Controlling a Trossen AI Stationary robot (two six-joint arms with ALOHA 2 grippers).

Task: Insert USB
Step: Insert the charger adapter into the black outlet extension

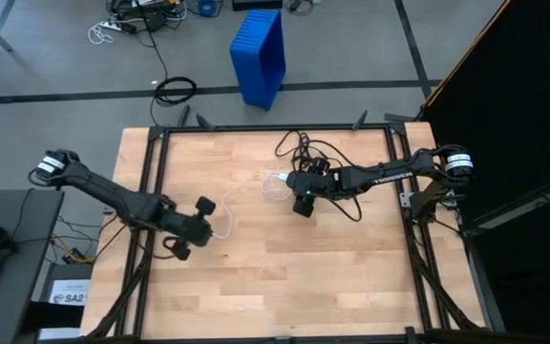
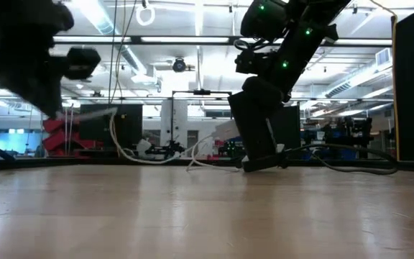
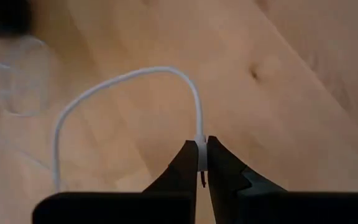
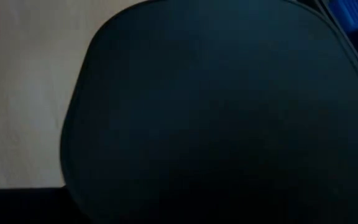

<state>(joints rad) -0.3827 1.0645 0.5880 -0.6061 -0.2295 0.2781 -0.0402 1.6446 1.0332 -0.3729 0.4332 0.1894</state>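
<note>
We see the left gripper (image 3: 202,163) at the bottom centre of its wrist view, its tapered dark fingers pinched together on the USB (image 3: 120,81) — a thin, smooth white cable arching over the pale wood-grain table (image 3: 291,93). In the high view's centre, the right gripper (image 1: 303,198) holds a black box (image 4: 216,112) — a rounded, matte shape filling its wrist view.

The USB (image 1: 246,191) cable hangs partly in the air, running from between the left gripper (image 3: 202,163) fingers (image 3: 188,163) toward the right gripper (image 1: 302,201). A black box (image 2: 254,126) is held between the right fingers, its cord (image 1: 299,145) trailing behind.
</note>
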